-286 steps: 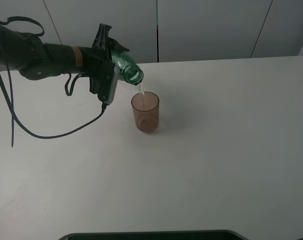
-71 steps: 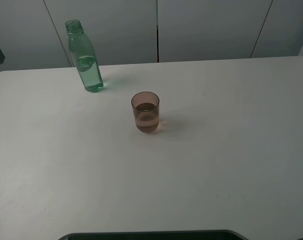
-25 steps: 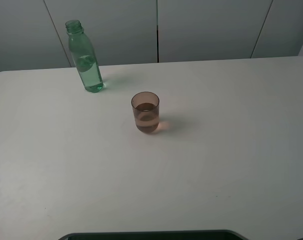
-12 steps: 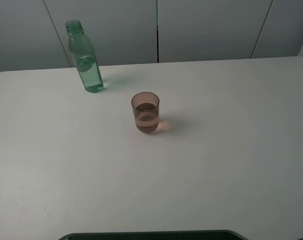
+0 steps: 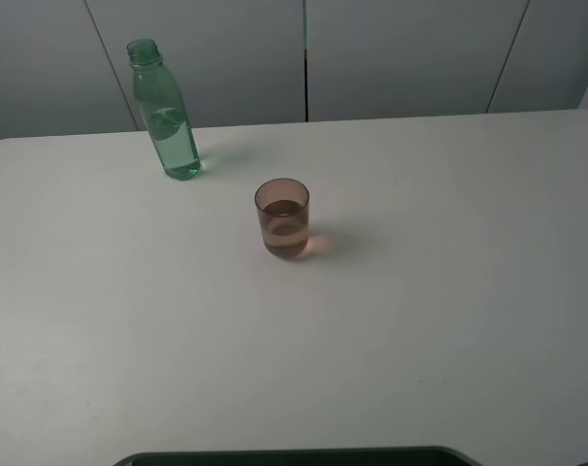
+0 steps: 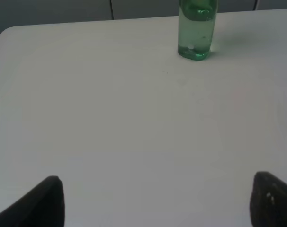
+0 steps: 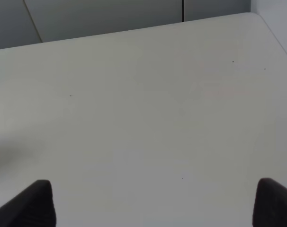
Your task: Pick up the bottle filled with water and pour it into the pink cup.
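Observation:
The green-tinted bottle (image 5: 165, 110) stands upright and uncapped at the back left of the white table (image 5: 420, 291), with some water in its lower part. Its lower part also shows in the left wrist view (image 6: 197, 29). The pink cup (image 5: 282, 216) stands upright near the table's middle, holding water. Neither arm shows in the exterior high view. My left gripper (image 6: 155, 201) is open and empty, well back from the bottle. My right gripper (image 7: 155, 203) is open and empty over bare table.
Grey wall panels (image 5: 391, 53) run behind the table's far edge. A dark rim (image 5: 294, 456) shows at the near edge of the exterior high view. The table's right edge shows in the right wrist view (image 7: 276, 42).
Long before, my left gripper held the bottle tilted, pouring into the cup. The bottle now stands at the back left, the arm is out of view. Over the last second nothing moved.

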`<move>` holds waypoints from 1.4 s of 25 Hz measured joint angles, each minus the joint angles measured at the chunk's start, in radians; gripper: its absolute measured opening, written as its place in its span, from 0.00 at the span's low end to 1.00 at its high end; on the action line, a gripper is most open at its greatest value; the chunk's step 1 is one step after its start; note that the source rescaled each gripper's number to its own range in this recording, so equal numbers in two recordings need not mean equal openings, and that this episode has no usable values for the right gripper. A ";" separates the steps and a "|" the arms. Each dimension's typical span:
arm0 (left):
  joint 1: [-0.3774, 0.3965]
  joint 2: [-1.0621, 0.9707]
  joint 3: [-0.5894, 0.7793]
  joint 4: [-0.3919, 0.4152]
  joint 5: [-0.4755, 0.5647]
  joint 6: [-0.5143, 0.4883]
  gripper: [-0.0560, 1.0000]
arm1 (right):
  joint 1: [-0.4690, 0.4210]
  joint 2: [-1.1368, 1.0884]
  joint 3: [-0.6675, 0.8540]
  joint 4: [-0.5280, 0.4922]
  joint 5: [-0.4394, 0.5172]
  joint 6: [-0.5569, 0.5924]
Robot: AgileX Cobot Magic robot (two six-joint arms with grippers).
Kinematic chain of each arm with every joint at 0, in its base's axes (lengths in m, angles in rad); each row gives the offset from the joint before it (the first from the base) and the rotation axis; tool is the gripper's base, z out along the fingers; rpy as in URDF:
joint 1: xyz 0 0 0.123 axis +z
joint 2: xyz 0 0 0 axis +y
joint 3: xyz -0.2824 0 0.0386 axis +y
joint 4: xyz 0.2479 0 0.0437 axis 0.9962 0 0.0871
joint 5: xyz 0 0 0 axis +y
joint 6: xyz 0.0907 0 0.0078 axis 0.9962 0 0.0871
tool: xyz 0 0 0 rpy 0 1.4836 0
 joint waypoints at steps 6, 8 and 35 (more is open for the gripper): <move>0.000 0.000 0.000 0.004 0.000 -0.002 1.00 | 0.000 0.000 0.000 0.000 0.000 0.000; 0.000 0.000 0.000 0.021 0.000 -0.023 1.00 | 0.000 0.000 0.000 0.000 0.000 0.000; 0.000 0.000 0.000 0.057 0.000 -0.072 1.00 | 0.000 0.000 0.000 0.000 0.000 0.000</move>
